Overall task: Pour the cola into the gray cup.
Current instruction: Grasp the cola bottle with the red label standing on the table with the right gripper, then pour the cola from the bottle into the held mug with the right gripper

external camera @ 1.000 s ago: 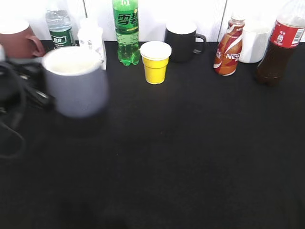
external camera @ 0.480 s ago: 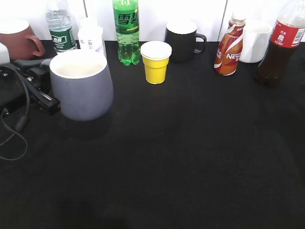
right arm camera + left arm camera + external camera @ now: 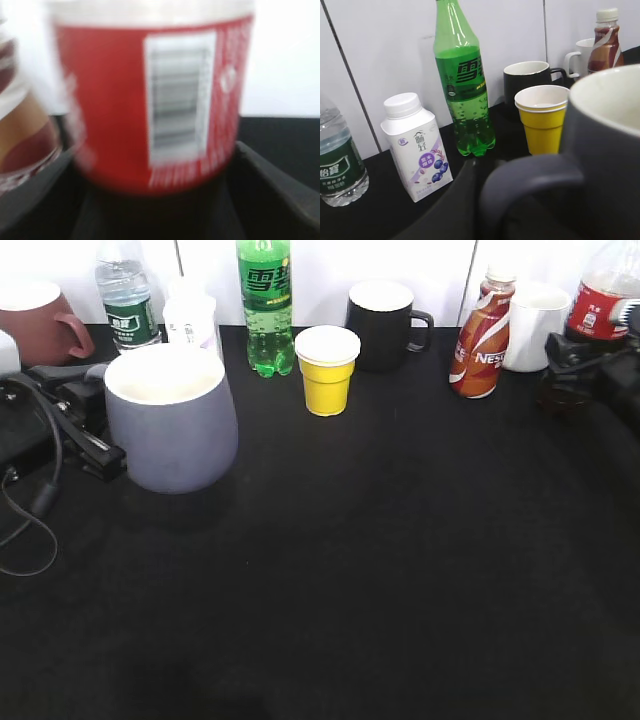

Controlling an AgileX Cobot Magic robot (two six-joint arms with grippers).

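Observation:
The gray cup [image 3: 172, 425], blue-gray with a white inside, is held upright above the left of the black table. My left gripper [image 3: 95, 440] is shut on its handle; the handle and cup wall [image 3: 610, 150] fill the lower right of the left wrist view, with the jaw [image 3: 485, 200] beside the handle. The cola [image 3: 598, 308], dark liquid under a red label, stands at the far right back. My right gripper [image 3: 572, 365] is open with a finger on each side of the bottle. In the right wrist view the red label [image 3: 150, 100] sits blurred between the fingers [image 3: 155, 200].
Along the back wall stand a reddish-brown mug [image 3: 35, 325], a water bottle [image 3: 125, 305], a milk carton [image 3: 190, 315], a green soda bottle [image 3: 265, 305], a yellow paper cup [image 3: 327, 370], a black mug [image 3: 380, 325], a Nescafe bottle [image 3: 478, 345] and a white mug [image 3: 535, 330].
My left gripper carried the gray cup a little right and held it still. My right gripper came in from the right edge and now flanks the cola.

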